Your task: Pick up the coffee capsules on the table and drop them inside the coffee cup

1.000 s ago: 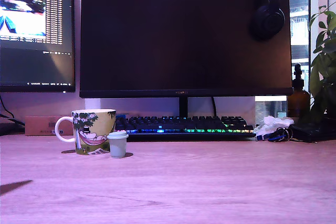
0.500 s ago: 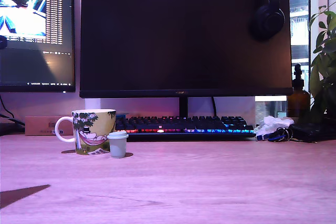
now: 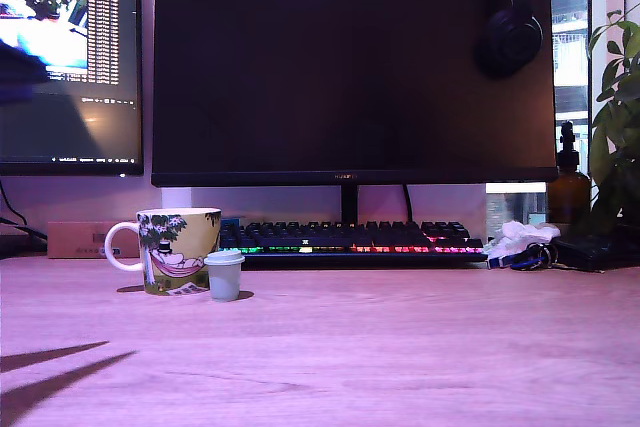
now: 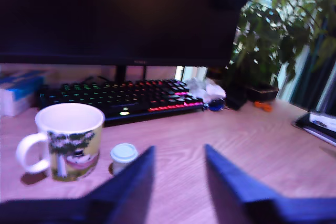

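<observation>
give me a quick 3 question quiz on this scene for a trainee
1. True or false: the pale grey capsule already lies inside the coffee cup.
2. Multiple choice: in the wrist view, the pincer is A) open and empty, B) shut on the capsule, C) shut on the cup handle.
3. Fill in: in the exterior view, the capsule stands on the table just to the cup's ____.

Key:
1. False; it stands upright on the table beside the cup.
2. A.
3. Right.
</observation>
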You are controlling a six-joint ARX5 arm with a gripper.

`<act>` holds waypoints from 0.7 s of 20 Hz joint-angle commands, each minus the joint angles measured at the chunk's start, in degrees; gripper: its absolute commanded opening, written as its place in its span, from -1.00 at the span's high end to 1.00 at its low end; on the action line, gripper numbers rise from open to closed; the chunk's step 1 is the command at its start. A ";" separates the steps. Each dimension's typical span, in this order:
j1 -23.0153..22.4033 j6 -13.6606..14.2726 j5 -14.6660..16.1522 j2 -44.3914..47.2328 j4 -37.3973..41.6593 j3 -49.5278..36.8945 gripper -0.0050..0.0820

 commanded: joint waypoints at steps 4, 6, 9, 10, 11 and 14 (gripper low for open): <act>-2.12 4.74 -4.04 11.65 9.86 -0.09 -0.37; -2.45 7.17 -4.31 17.31 14.29 -0.07 -0.38; -2.51 7.41 -5.51 25.16 20.35 0.20 -0.40; -2.60 7.39 -6.12 27.54 21.94 0.70 -0.40; -2.71 7.43 -6.32 29.90 22.93 1.40 -0.40; -3.39 8.96 -6.36 37.59 23.47 5.22 -0.39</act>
